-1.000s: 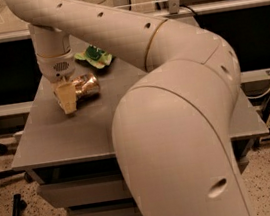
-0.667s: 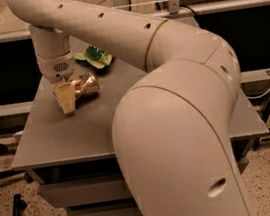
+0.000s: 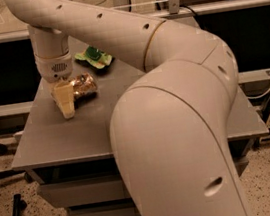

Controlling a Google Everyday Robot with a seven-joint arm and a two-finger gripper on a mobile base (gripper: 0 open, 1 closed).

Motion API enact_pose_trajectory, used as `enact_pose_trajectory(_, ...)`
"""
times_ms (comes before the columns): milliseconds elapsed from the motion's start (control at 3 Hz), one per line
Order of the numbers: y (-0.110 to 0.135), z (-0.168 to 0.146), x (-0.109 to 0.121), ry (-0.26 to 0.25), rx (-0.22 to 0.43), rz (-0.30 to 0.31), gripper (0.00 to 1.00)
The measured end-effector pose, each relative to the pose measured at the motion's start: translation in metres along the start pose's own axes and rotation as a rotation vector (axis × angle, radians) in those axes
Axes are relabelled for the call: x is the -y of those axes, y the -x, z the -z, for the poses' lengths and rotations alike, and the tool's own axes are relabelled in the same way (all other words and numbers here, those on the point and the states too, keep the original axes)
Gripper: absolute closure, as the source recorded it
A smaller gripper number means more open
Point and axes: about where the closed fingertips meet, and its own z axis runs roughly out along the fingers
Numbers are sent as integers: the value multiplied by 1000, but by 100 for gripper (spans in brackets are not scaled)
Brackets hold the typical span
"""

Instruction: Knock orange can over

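The orange can (image 3: pixel 84 85), orange-tan with pale markings, is on the grey table (image 3: pixel 78 133) at its back left. It appears to lie tilted on its side rather than stand upright. My gripper (image 3: pixel 64 99) hangs straight down from the wrist (image 3: pixel 54 66). Its cream tip is at the table top, right against the can's left side. Whether the can is between the gripper's parts or only beside it does not show.
A green snack bag (image 3: pixel 94 57) lies on the table just behind and to the right of the can. My large arm (image 3: pixel 178 124) fills the middle and right of the view and hides much of the table. The table's left edge is near the gripper.
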Motion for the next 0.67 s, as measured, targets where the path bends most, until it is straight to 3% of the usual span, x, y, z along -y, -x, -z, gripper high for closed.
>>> enact_pose_trajectory(667,0,1,0,0,0,0,0)
